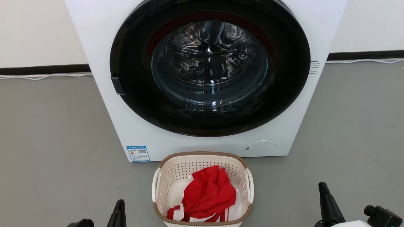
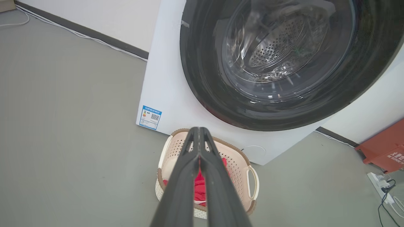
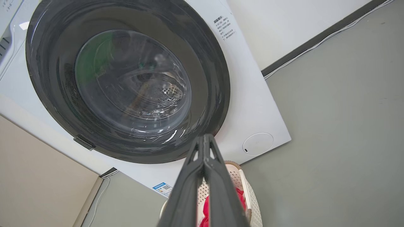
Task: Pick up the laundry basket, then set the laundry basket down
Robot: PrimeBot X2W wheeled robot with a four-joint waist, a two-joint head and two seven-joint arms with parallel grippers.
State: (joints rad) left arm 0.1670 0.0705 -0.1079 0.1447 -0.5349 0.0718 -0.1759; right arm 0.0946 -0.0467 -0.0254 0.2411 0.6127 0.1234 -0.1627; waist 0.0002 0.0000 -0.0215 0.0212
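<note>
Head view: the basket (image 1: 176,171) stands upright on the floor (image 1: 47,142), just in front of the washer (image 1: 202,143), low and centred in frame. A red cloth (image 1: 208,192) with white trim lies inside it. The left hand (image 1: 119,206) sits at the lower left, near the basket's left side but apart from it. The right hand (image 1: 324,190) sits at the lower right, well apart from the basket's right handle (image 1: 250,186). The basket lies between the two hands. Both hands point up the frame toward the washer. Grip width is hard to read from here.

Left wrist view: the left hand (image 2: 199,132) has its fingers (image 2: 186,176) pressed together at the tips, with a thin slit lower down and nothing held. The basket (image 2: 240,167) lies beyond and below the hand. The fingers cross in front of its middle, and the tips lie over its far rim. Red cloth (image 2: 199,186) shows through the slit. The hand looks down on the basket from its near side, with no contact seen.

Right wrist view: the right hand (image 3: 205,140) is likewise closed to the tips and empty. Its fingers (image 3: 186,192) rise across the frame, with the tips over the lower edge of the washer door (image 3: 126,94). The basket (image 3: 249,192) sits at the bottom edge, partly hidden behind the fingers, with red cloth (image 3: 241,197) visible in it. The washer appears tilted in this frame.
</note>
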